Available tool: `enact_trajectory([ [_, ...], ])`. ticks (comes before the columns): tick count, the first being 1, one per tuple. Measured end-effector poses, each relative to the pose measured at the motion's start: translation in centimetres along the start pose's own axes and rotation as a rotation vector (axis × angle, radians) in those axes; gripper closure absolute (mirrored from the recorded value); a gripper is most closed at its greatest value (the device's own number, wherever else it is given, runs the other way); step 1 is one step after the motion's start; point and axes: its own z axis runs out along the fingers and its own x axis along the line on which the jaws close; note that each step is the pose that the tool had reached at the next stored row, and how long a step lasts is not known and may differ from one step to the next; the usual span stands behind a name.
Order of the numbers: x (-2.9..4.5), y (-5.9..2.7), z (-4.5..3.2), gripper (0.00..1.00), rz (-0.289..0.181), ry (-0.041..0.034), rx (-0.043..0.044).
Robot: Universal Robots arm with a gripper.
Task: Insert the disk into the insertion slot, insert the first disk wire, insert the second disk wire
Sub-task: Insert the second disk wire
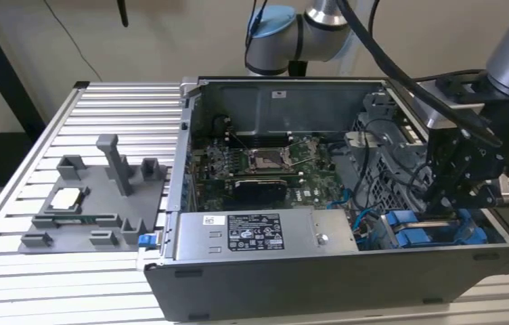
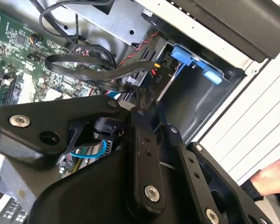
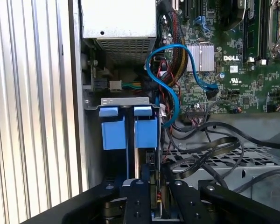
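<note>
**While the pincer sits deep in the bay corner, loose wiring is the main hazard**

Because the gripper (image 1: 444,203) hangs low inside the computer case (image 1: 327,291), in the corner at the exterior view's right, it works in a tight space. It is partly open, with a small gap between its fingers.

Just beside it, in the first wrist view, black wires (image 3: 210,149) loop across the perforated metal, and a blue cable (image 3: 170,84) curls near the bay's mouth. My judgement is that any sideways drift could hook one of these loops and drag it, or strain a plug on the motherboard (image 3: 224,60). A tilted approach could also jam against the sheet metal rather than seat cleanly.

The insertion slot (image 3: 123,100) is a grey metal bay directly ahead of the gripper. The disk (image 3: 145,133) appears to sit inside it, showing as bright blue plastic blocks side by side under the slot's lip. Its silver body and label are hidden, so I cannot tell if it is fully home. If it is not, pushing a plug at it could shift it.

Outside the case, a person's hand (image 2: 270,179) rests near the wall in the second wrist view. It is close enough to be a concern if the arm swings outward.
</note>
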Motion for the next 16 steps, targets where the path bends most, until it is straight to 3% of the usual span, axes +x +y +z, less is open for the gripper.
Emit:
enact_trajectory([
  [6, -0.03, -0.73, -0.03, 0.76, 0.000, 0.0028, -0.0229],
  [16, -0.11, -0.78, -1.96, 0.76, 0.001, -0.0003, -0.0331],
])
